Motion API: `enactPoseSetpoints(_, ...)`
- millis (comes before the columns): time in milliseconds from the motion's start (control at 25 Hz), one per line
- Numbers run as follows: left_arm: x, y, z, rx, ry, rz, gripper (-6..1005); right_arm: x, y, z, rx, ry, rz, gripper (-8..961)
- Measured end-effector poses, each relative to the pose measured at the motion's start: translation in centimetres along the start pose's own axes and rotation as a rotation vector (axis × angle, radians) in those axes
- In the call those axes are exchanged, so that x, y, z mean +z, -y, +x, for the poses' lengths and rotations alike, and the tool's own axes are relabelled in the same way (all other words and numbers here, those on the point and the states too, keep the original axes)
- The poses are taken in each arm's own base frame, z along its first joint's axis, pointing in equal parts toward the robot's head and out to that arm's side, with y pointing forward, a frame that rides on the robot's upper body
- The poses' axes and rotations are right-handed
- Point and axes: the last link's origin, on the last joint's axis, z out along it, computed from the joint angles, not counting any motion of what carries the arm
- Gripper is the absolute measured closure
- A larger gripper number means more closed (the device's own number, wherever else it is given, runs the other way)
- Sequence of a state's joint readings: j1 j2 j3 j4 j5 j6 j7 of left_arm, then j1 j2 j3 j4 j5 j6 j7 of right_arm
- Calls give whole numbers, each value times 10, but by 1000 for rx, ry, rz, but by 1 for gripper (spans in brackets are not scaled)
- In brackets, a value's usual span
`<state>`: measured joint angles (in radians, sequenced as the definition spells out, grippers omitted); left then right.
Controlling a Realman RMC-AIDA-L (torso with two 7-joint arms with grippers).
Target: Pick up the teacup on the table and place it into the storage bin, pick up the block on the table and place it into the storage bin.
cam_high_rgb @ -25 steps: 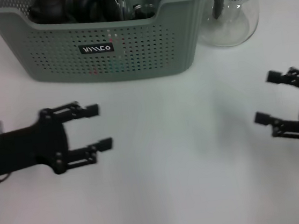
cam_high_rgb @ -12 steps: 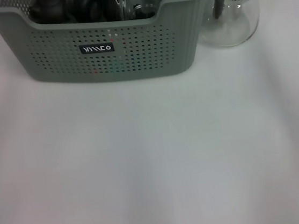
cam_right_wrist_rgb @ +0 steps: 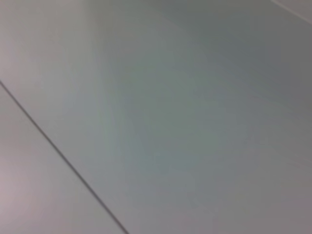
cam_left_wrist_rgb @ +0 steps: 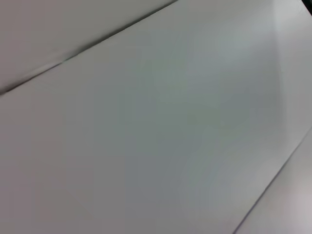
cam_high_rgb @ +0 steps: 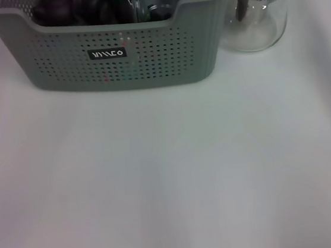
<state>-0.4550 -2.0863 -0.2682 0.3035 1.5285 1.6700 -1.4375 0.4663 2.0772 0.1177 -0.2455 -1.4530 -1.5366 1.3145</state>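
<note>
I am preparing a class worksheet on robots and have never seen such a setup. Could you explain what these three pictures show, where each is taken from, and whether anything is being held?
The machine is a two-armed robot. The wide picture comes from a camera on its head, looking down at a white table. At the far edge stands a grey-green storage bin with perforated walls and dark items inside; I cannot identify them. To the robot's right of it is a clear glass teapot. The other two pictures come from cameras on each wrist and show only plain pale surface with a thin line. Neither arm nor tool appears in any picture, so nothing is seen being held.
</note>
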Motion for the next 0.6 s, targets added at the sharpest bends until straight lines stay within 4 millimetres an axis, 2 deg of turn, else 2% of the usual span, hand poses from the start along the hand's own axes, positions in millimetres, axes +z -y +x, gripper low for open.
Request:
enactPoseSetpoints(200,-2,0,-5,40,-4,11,255,3,3,8,-18,-25,32,42)
enactPoseSetpoints(600,1,-1,-8,51,5,0,255,7,-5,12,-55,-57,-23,40)
